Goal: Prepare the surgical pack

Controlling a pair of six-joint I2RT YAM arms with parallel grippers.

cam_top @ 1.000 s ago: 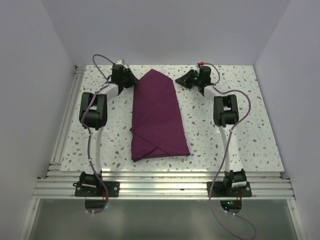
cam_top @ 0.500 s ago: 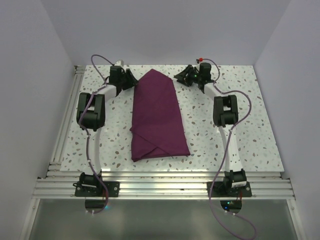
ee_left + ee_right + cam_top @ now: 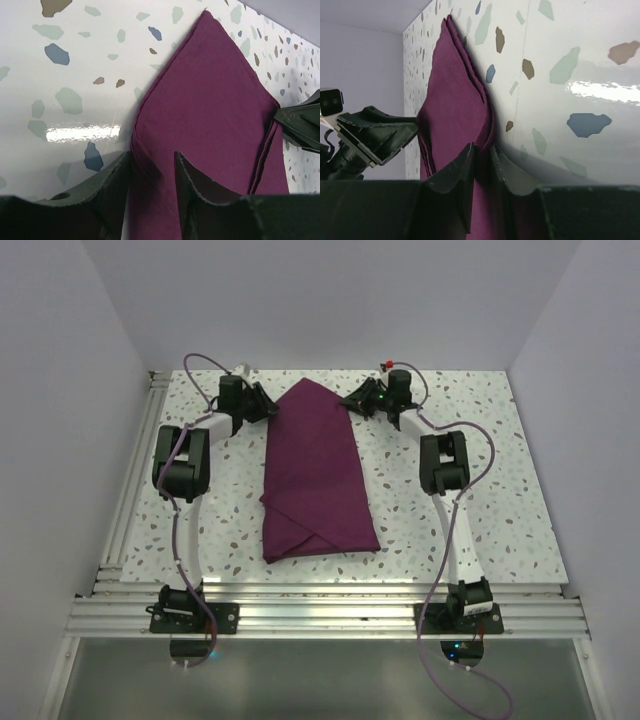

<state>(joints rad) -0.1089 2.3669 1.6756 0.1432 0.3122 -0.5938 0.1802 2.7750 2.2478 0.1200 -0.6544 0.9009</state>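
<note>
Showing the surgical pack as a folded deep-maroon bundle, laid lengthwise down the middle of the speckled table, with its pointed end toward the far edge and its wider, squared end toward the near edge. Folded in layers, with a slanting flap across the near left part. Flanked at the far, pointed end by both grippers, one on each sloping side. Met on the left by the left gripper, fingers spread and straddling the pack's left folded edge, one over bare tabletop just beside the cloth, the other over the fabric. Caught on the right by the right gripper, fingers drawn close together and pinching the stacked layers of the right edge. Reached by two dark-and-white arms stretching from bases bolted at the near edge, elbows bent outward, purple cables looping alongside. Bordered at the near and left sides by aluminium rails, and closed in by pale walls.
</note>
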